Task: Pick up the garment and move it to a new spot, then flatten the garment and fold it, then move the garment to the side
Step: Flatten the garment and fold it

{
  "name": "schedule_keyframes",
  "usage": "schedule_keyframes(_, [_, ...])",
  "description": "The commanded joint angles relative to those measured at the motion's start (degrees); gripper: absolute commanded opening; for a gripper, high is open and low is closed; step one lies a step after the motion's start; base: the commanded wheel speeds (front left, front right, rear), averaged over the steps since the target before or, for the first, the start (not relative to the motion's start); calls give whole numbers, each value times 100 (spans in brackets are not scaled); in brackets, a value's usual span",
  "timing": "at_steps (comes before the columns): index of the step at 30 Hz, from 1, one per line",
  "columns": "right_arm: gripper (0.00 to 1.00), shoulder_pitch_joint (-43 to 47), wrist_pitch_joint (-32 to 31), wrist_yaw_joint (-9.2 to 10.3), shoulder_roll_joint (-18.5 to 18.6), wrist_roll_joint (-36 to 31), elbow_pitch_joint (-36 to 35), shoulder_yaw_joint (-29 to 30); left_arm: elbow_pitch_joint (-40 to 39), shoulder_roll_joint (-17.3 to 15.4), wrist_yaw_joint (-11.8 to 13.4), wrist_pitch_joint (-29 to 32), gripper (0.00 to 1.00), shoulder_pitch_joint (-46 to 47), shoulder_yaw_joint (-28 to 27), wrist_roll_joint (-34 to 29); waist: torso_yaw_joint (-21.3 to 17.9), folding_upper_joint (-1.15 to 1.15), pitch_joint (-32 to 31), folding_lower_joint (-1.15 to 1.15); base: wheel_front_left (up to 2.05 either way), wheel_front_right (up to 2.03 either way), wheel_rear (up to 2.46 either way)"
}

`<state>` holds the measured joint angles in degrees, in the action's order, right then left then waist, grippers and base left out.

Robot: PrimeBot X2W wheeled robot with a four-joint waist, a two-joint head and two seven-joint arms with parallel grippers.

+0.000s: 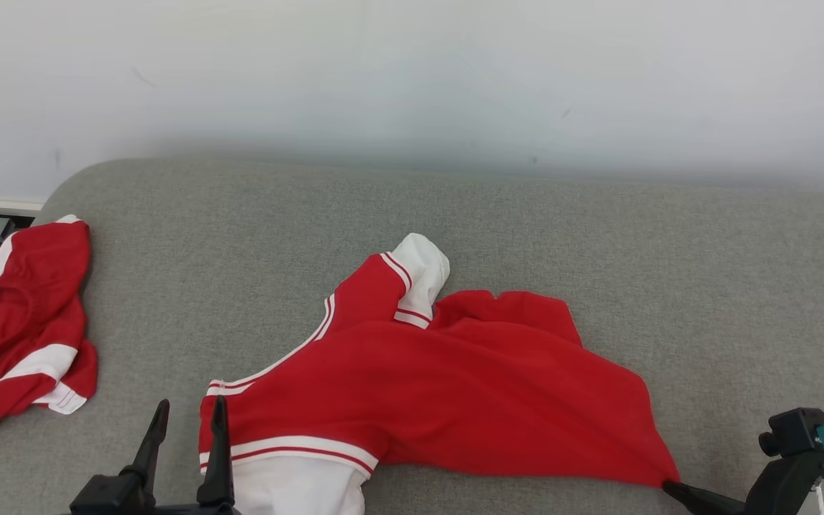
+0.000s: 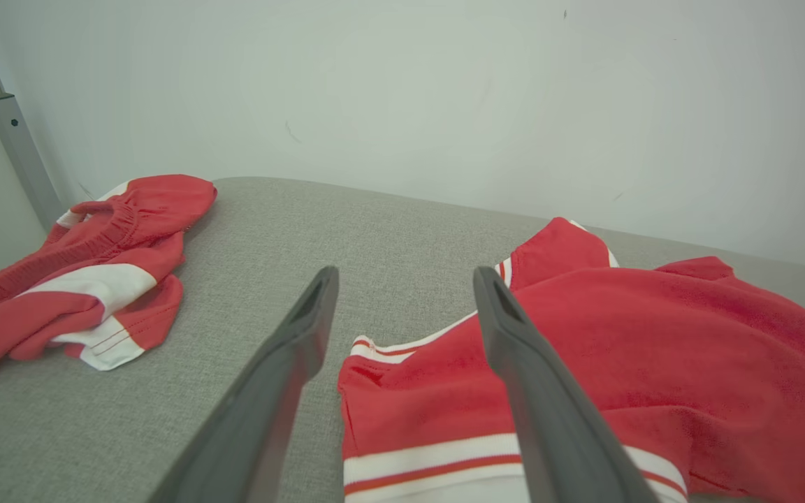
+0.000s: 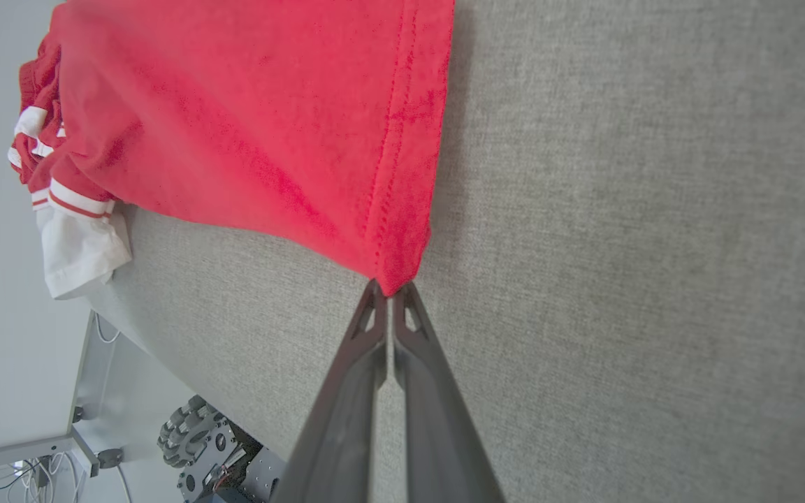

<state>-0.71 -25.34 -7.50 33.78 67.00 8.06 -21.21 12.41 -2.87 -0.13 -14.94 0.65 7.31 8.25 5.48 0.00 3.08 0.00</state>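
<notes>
Grey table [image 1: 598,236] holds the shirt [image 1: 469,386], not yet flattened or folded. Right gripper [image 1: 669,488] pinches its lower-right corner; left gripper [image 1: 192,403] gapes empty.

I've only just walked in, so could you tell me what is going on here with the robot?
The robot is handling a red and white garment that lies rumpled on the grey table. Its right gripper is shut on the garment's near right hem corner. Its left gripper is open by the striped sleeve, gripping nothing. A second red garment lies bunched at the table's left edge.
</notes>
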Motion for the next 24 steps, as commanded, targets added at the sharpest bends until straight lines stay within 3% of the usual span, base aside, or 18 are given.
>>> schedule_keyframes(1, [0, 62, -88, 2, -104, -282, 168, 122, 17, -24, -21, -33, 100, 35, -5, -43, -23, 0, 26, 0, 0, 0, 0])
schedule_keyframes(5, [0, 26, -151, 2, -388, -816, 466, 290, 47, -24, -42, -33, 100, 64, 5, -45, -31, 0, 49, 0, 0, 0, 0])
schedule_keyframes(6, [11, -5, -172, 2, -507, -954, 511, 357, 52, -24, -50, -33, 100, 73, 8, -42, -32, 0, 53, 0, 0, 0, 0])
schedule_keyframes(7, [72, -16, -202, 2, -608, -1056, 536, 424, 55, -25, -56, -33, 100, 79, 4, -41, -31, 0, 57, 0, 0, 0, 0])
schedule_keyframes(8, [100, -35, -207, 2, -678, -1168, 530, 510, 58, -31, -58, -33, 100, 81, -2, -39, -34, 0, 60, 0, 0, 0, 0])
schedule_keyframes(12, [100, -155, -11, 2, -852, -1751, 438, 916, 56, -60, -66, -33, 100, 77, -41, -32, -54, 0, 80, 0, 0, 0, 0])
schedule_keyframes(17, [100, -337, 706, 2, -1120, -2475, 77, 1384, 8, -65, -21, -33, 100, 98, -74, -59, -103, 0, 76, 0, 0, 0, 0])
schedule_keyframes(24, [100, -385, 1369, 2, -1331, -2924, 29, 1442, -13, -106, -7, -33, 100, 37, -121, -75, -123, 0, 28, 0, 0, 0, 0])
